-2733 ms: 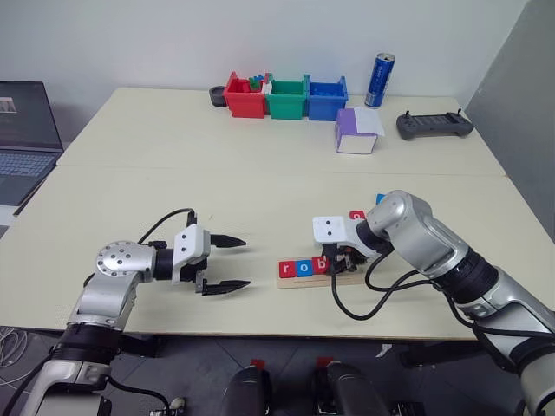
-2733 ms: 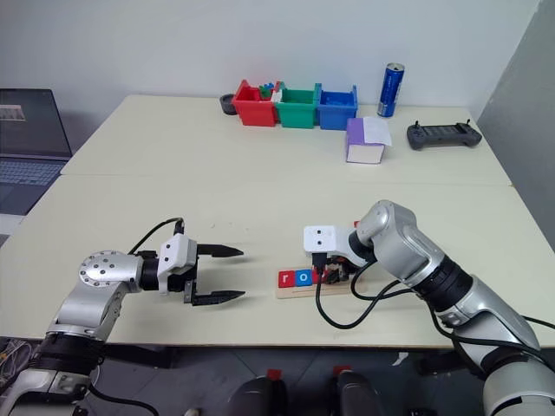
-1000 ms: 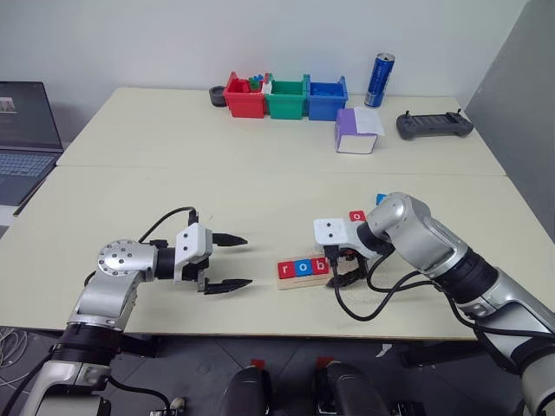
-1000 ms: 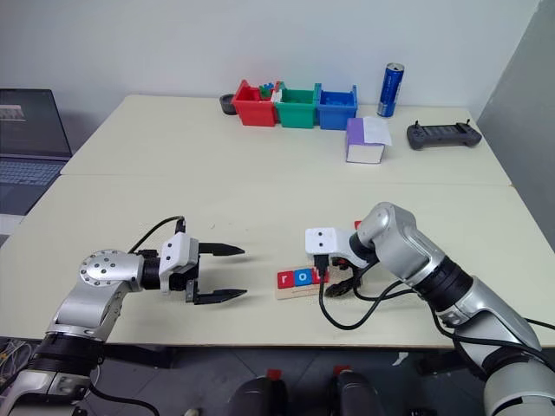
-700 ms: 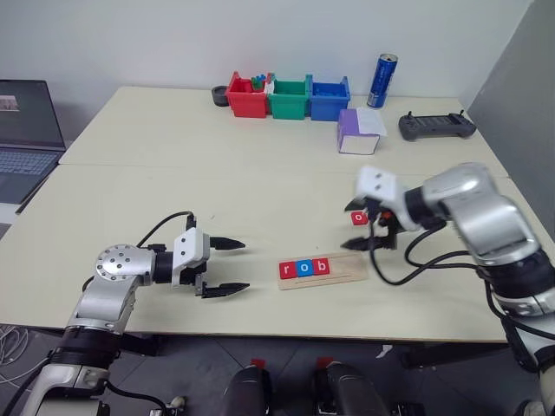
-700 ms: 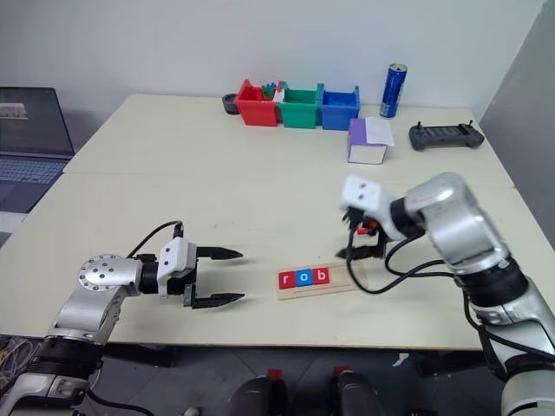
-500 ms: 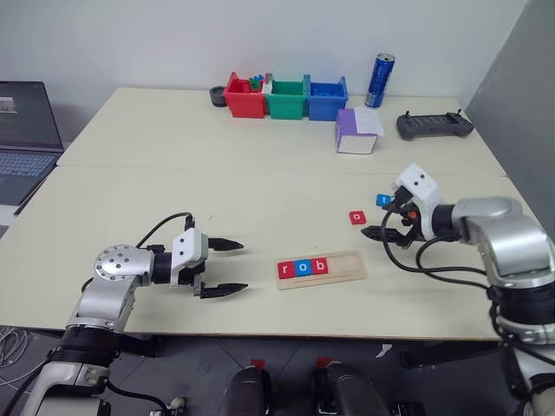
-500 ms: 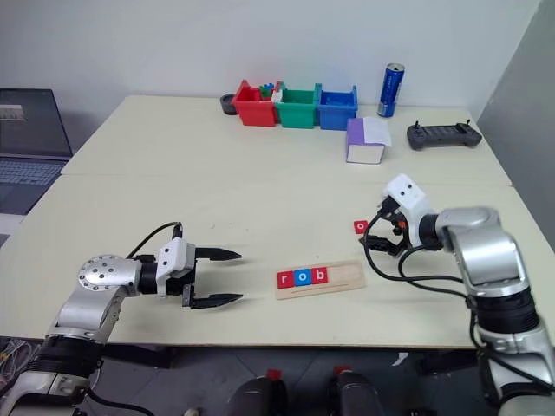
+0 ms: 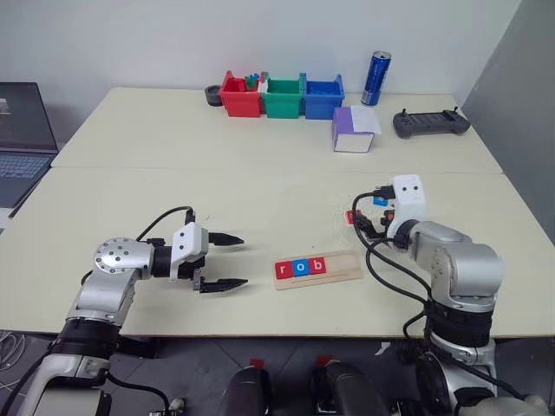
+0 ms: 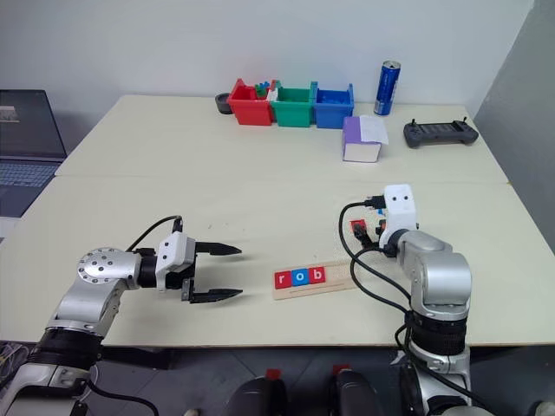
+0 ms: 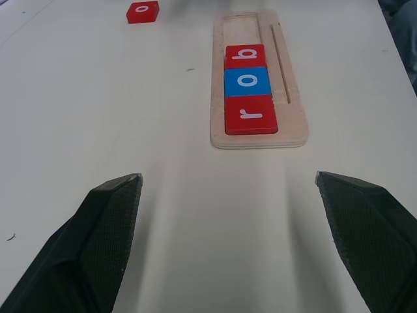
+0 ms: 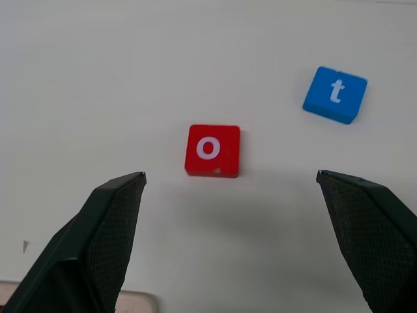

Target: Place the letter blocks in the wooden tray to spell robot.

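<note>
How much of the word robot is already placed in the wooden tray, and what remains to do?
Three of five are done: the red r, blue o and red b sit in the wooden tray. The right gripper hangs open over the red o, holding nothing. That tile and the blue t lie loose on the table. The left gripper is open and empty.

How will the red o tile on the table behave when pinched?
The red o tile looks rigid and small, so probably light. Lying flat on the table, it shouldn't roll or tip. Its low edges give little to grip, so it may slide.
</note>
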Tool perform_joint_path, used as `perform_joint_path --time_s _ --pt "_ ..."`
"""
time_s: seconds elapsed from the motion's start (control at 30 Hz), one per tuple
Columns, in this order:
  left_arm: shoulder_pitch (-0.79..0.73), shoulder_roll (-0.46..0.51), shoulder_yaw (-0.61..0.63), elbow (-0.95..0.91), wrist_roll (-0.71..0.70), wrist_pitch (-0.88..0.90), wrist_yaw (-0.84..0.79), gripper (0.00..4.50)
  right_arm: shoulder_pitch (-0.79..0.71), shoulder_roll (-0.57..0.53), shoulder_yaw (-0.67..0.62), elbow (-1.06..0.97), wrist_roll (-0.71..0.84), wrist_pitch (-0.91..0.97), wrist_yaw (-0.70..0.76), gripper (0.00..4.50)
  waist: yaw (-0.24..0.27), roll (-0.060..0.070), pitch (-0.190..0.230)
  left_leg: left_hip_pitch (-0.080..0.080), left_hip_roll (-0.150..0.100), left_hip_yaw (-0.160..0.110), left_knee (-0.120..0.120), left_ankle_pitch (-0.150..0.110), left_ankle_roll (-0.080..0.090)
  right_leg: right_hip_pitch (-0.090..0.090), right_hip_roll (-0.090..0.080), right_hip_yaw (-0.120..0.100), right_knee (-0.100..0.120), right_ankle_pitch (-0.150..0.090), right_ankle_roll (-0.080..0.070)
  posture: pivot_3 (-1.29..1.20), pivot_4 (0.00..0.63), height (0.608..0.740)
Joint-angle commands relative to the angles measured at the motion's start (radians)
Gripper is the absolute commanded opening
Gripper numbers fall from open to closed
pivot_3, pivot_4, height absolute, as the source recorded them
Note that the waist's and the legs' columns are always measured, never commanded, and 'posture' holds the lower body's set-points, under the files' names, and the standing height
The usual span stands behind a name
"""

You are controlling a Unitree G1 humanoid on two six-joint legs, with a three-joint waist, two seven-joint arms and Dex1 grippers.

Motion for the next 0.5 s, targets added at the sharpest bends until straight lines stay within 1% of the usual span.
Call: perform_joint_path --time_s 0.03,0.27,0.5 --pt "-0.004 0.004 0.004 -0.035 -0.007 0.008 0.004 4.5 -0.015 -0.006 0.011 -0.005 0.024 -0.032 -0.021 4.46 0.0 0.0 0.0 0.0 0.0 0.0 0.0 0.0 0.0 0.0 0.0 0.0 0.0 0.0 0.0 0.0 0.15 0.74" --pt "0.015 0.003 0.008 -0.06 -0.007 0.017 0.013 4.5 -0.033 -0.006 0.021 0.084 0.04 -0.106 -0.059 4.46 -0.001 0.0 0.0 0.0 0.0 0.0 0.0 0.0 0.0 0.0 0.0 0.0 0.0 0.0 0.0 0.0 0.15 0.74" --pt "0.024 0.008 0.007 -0.085 -0.001 0.027 0.024 4.5 -0.102 -0.004 0.041 0.281 0.049 -0.251 -0.071 4.46 -0.002 0.0 0.0 0.0 0.0 0.0 0.0 0.0 0.0 0.0 0.0 0.0 0.0 0.0 0.0 0.0 0.15 0.74"
